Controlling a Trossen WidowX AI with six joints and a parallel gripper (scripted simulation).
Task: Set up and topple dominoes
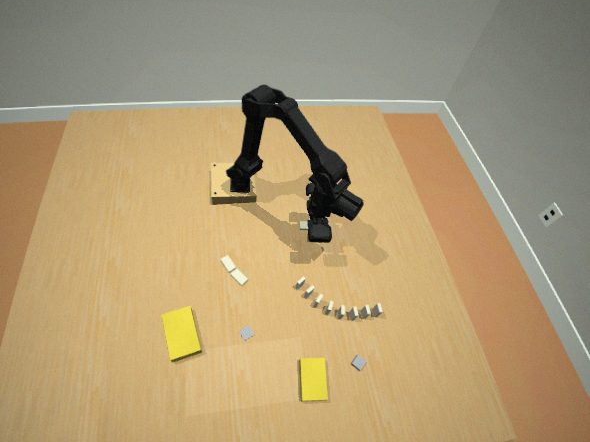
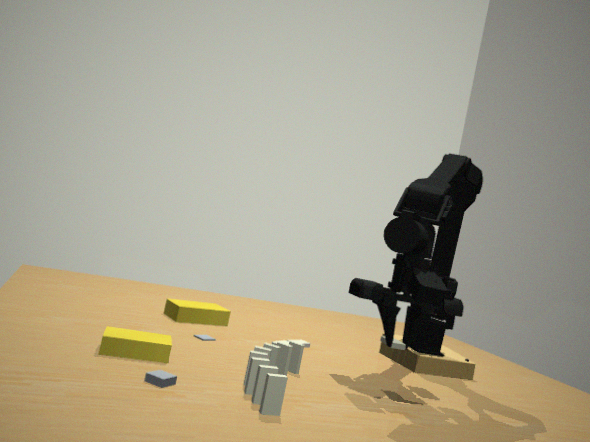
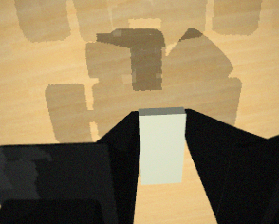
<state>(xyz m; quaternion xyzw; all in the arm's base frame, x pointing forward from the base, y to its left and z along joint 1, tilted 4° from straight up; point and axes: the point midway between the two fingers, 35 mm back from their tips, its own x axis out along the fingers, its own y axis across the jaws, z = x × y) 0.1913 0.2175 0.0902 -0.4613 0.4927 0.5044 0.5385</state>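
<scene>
One domino (image 1: 304,225) (image 2: 393,343) (image 3: 162,148), held flat in gripper (image 1: 320,231) (image 2: 396,346) (image 3: 160,118), clear of tabletop; risk: low swing w/ arm could've clipped std. row (image 1: 341,312) (image 2: 273,395) & toppled it early.

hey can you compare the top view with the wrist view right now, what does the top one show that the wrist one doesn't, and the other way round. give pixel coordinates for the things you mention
Only the top view: the curved row of standing dominoes (image 1: 341,312) (image 2: 273,395), two loose dominoes (image 1: 233,270) lying flat, two yellow blocks (image 1: 181,333) (image 2: 136,345), two small gray pieces (image 1: 246,333) (image 2: 160,378), and the wall outlet (image 1: 550,214).

Only the wrist view: both fingers closed on opposite edges of a pale domino.

Both: that held domino (image 1: 303,225) (image 2: 395,343) (image 3: 162,148), partly hidden in the top view, and shadows on the wooden table (image 1: 125,195) (image 2: 60,395) (image 3: 24,114).
</scene>
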